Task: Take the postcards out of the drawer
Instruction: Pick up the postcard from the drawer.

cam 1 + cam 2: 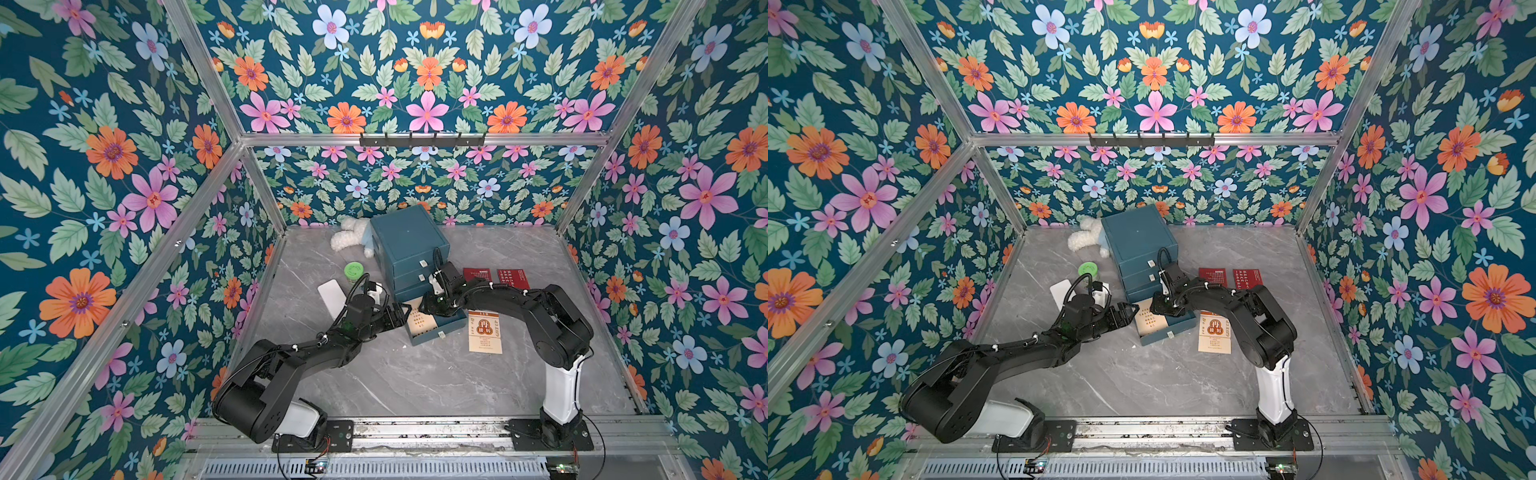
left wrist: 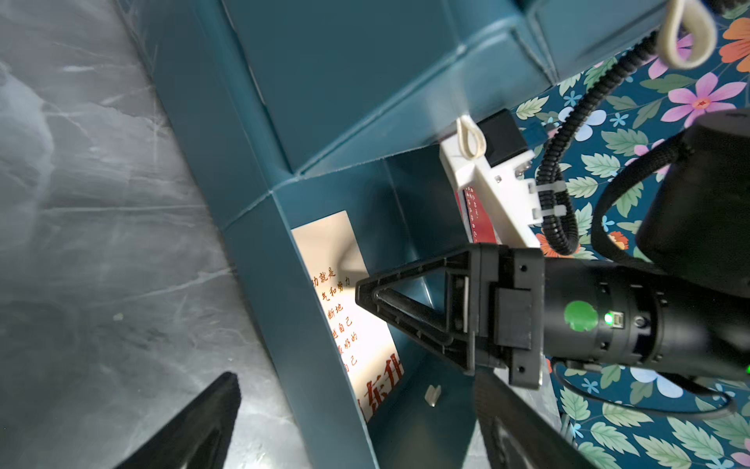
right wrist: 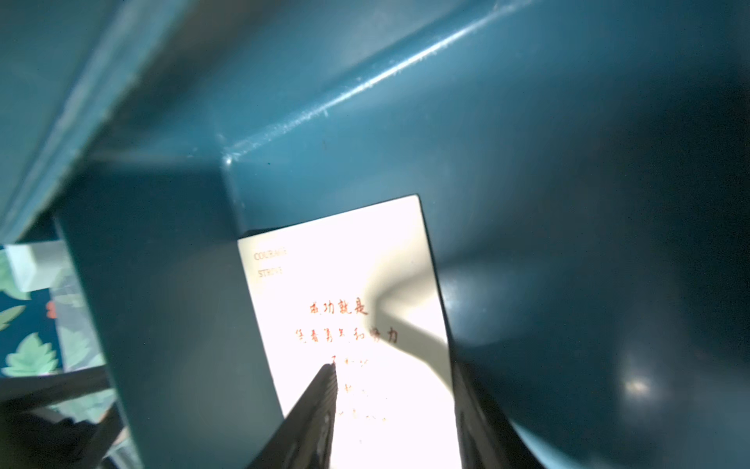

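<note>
- The right hand [image 3: 393, 373] is reaching down into the open bottom drawer [image 1: 440, 329], fingers half spread over the cream postcard [image 3: 365, 284].
- The left hand [image 1: 400, 314] is hovering alongside the drawer, spread wide.
- The postcard is lying inside the drawer, its long axis running along the drawer's depth.

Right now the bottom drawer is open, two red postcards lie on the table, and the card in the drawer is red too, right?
No: the card in the drawer is cream with orange print, not red; the right wrist view shows it. The rest holds.
</note>
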